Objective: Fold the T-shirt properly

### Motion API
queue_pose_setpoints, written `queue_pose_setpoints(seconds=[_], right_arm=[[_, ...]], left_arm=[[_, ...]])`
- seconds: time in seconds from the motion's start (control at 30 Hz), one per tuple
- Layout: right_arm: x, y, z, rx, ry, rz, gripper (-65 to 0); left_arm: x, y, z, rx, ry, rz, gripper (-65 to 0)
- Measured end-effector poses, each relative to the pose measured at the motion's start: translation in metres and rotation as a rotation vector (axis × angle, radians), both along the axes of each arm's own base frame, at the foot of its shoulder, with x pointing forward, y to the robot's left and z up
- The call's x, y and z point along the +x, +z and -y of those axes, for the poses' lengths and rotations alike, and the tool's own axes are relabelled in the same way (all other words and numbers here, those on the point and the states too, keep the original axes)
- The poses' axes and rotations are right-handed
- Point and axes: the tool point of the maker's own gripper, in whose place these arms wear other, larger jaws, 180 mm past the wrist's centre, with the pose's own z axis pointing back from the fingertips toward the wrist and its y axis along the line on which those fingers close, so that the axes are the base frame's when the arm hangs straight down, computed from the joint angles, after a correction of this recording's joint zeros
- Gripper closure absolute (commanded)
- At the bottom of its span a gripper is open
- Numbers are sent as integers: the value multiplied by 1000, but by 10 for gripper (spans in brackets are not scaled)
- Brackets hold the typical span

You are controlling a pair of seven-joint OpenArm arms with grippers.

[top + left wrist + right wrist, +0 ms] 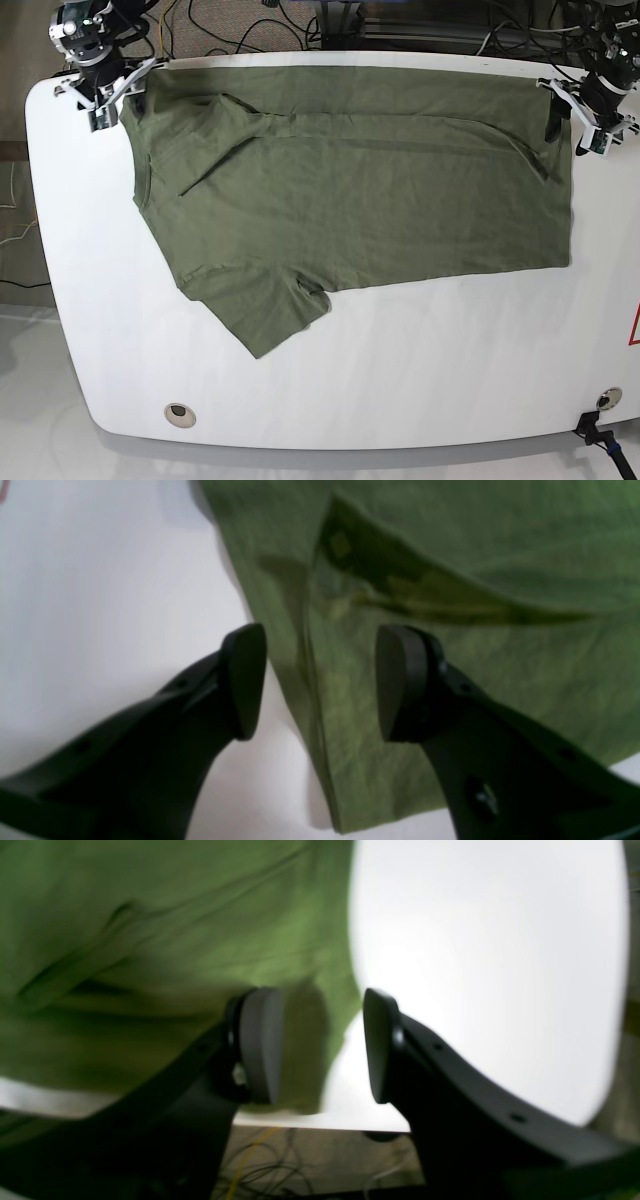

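Observation:
The olive-green T-shirt [380,190] lies flat across the far half of the white table [450,350]. One sleeve [265,315] sticks out toward the front left. My left gripper [567,135] is open at the shirt's far right corner. In the left wrist view the gripper [320,682] straddles the shirt's side edge [320,740], with one finger over bare table and one over cloth. My right gripper [118,105] is open at the far left corner. In the right wrist view the gripper [320,1045] has the shirt's corner [310,1040] between its fingers, beside the table edge.
Cables [250,30] and frame parts lie behind the table's far edge; cables [260,1160] also show below the edge in the right wrist view. A round insert [178,412] sits near the front left. A black clamp [595,425] is at the front right corner.

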Motion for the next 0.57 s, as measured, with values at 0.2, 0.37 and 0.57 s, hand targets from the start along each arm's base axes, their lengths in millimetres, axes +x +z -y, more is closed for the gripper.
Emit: queue_pose_setpoints(seconds=[0.2,0.37,0.57], right_arm=[[26,15,8,-29,19,60,-262],[65,26,-18,6,105,142,-259],[94,31,-63,74,214,193,-256]], left_arm=[[13,13,21,-27,3,69,-329],[28,23,29,-56,10,132,-329],[39,25,39,-91,24,167,-329]])
